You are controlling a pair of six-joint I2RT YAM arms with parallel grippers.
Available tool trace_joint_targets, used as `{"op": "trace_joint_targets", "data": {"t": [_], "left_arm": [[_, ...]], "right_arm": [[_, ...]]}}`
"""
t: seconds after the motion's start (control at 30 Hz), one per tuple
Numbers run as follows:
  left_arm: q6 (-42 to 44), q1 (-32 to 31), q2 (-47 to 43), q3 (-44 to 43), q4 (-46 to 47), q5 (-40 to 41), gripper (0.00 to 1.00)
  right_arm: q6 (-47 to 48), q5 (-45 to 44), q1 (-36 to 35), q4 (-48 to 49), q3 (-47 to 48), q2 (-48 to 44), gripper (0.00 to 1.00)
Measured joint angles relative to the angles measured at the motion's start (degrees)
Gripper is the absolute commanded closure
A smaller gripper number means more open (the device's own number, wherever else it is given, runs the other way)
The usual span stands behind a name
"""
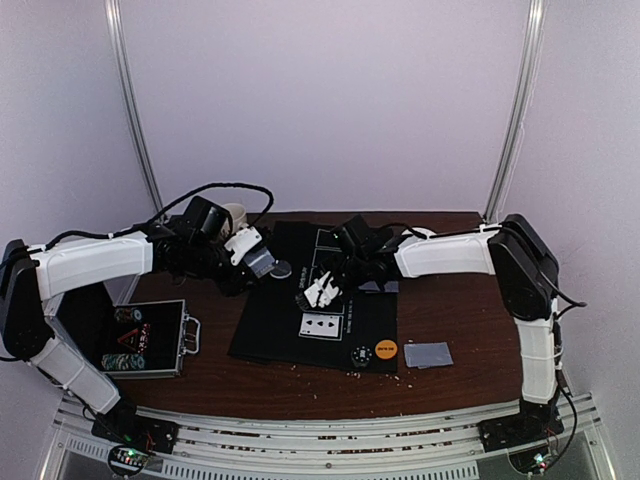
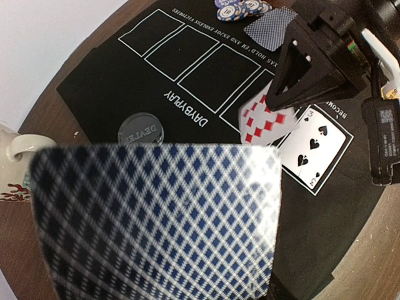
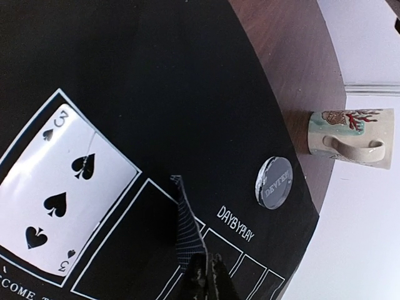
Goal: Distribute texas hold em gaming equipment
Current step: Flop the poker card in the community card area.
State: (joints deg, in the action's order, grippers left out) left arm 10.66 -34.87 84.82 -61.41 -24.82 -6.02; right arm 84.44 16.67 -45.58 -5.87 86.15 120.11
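Observation:
My left gripper [image 1: 256, 262] is shut on a stack of playing cards [image 2: 156, 219]. Their blue-and-white checked backs fill the lower left wrist view and hide the fingers. My right gripper [image 3: 208, 276] is shut on a single card [image 3: 187, 231], seen edge-on there. From the left wrist this card [image 2: 262, 119] shows red diamonds and hangs just above the black mat [image 1: 270, 335]. Beside it a three of spades [image 1: 320, 325] lies face up in a printed box. A grey dealer disc [image 1: 282, 268] rests at the mat's far left edge.
A black-white disc [image 1: 362, 356] and an orange disc [image 1: 386, 350] sit at the mat's near right corner. Face-down cards [image 1: 428, 354] lie on the wood to their right. An open chip case [image 1: 145, 340] is at near left. A patterned mug [image 3: 350, 134] stands left of the mat's far end.

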Motion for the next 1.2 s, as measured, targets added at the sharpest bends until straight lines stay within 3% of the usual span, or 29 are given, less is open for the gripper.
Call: {"op": "trace_joint_targets", "data": {"t": [0.33, 0.67, 0.77, 0.87, 0.97, 1.2], "left_arm": [[0.0, 0.0, 0.0, 0.0, 0.0, 0.0, 0.58], [0.0, 0.0, 0.0, 0.0, 0.0, -0.1, 0.58], [0.0, 0.0, 0.0, 0.0, 0.0, -0.2, 0.58], [0.1, 0.0, 0.0, 0.0, 0.0, -0.2, 0.58], [0.1, 0.0, 0.0, 0.0, 0.0, -0.2, 0.58], [0.1, 0.0, 0.0, 0.0, 0.0, -0.3, 0.58]], "right_arm": [[4.9, -3.1, 0.2, -1.3, -6.4, -0.9, 0.68], [-2.4, -7.6, 3.6, 6.3, -13.2, -10.5, 0.41], [-7.3, -7.7, 4.2, 9.2, -15.6, -13.2, 0.39], [-17.9, -7.7, 4.2, 14.9, -19.9, -16.8, 0.33], [-37.6, -9.7, 4.1, 19.7, -21.6, -19.1, 0.37], [-84.6, -14.8, 4.0, 9.8, -5.4, -15.0, 0.48]]}}
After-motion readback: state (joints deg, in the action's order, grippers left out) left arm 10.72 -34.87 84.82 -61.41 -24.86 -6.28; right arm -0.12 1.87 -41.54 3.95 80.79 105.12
